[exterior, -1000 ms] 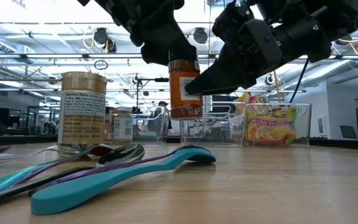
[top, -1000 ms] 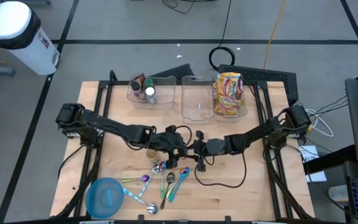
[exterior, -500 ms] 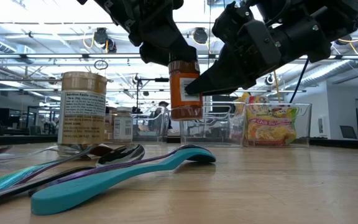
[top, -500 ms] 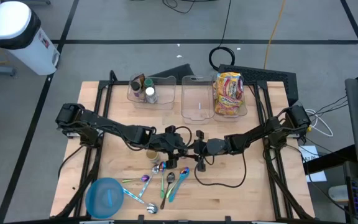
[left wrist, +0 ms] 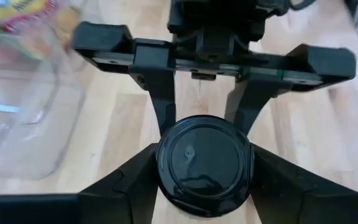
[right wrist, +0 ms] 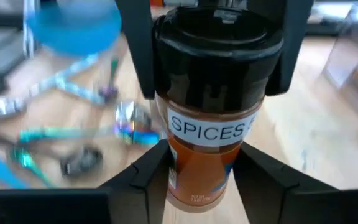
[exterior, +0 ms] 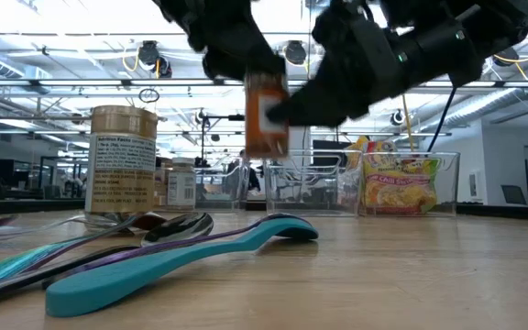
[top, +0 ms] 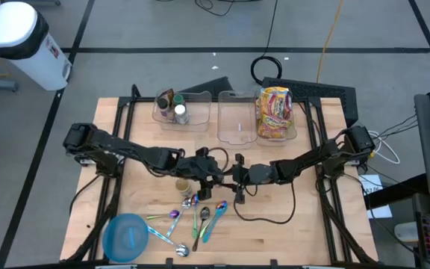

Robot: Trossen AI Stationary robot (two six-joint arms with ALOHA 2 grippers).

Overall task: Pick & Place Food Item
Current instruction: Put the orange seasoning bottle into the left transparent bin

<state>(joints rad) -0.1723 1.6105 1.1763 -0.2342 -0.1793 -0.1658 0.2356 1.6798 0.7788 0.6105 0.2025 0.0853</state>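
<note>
A spice jar (exterior: 266, 119) with orange contents, a white "SPICES" label (right wrist: 211, 129) and a black lid (left wrist: 204, 162) hangs upright in the air over the table's middle. My left gripper (top: 219, 175) is shut on the lid. My right gripper (top: 234, 178) meets it from the table's right side, and its fingers are opening around the jar's body below the label. In the high view the jar is mostly hidden between the two grippers. My left gripper pinches the jar's black lid (left wrist: 166, 163) between its two fingers, one on each side of the rim. The jar hangs upright below it, clear of the table. My right gripper has the jar's orange lower body (right wrist: 199, 177) between its two fingers (right wrist: 149, 179). It comes in roughly level from the table's right side, below the left gripper's fingers (right wrist: 135, 56) on the lid.
A tan-lidded jar (exterior: 124, 165) stands left of the grippers. Several coloured spoons (top: 200, 217) and a blue bowl (top: 128, 237) lie toward the near edge. Three clear bins stand at the far edge: one with bottles (top: 181, 108), one with bare walls (top: 236, 116) and one with snack bags (top: 276, 112).
The spice jar has risen a little between the two grippers and shows blurred in the low view. My left gripper has moved up with it; my right gripper has barely moved and is opening.
</note>
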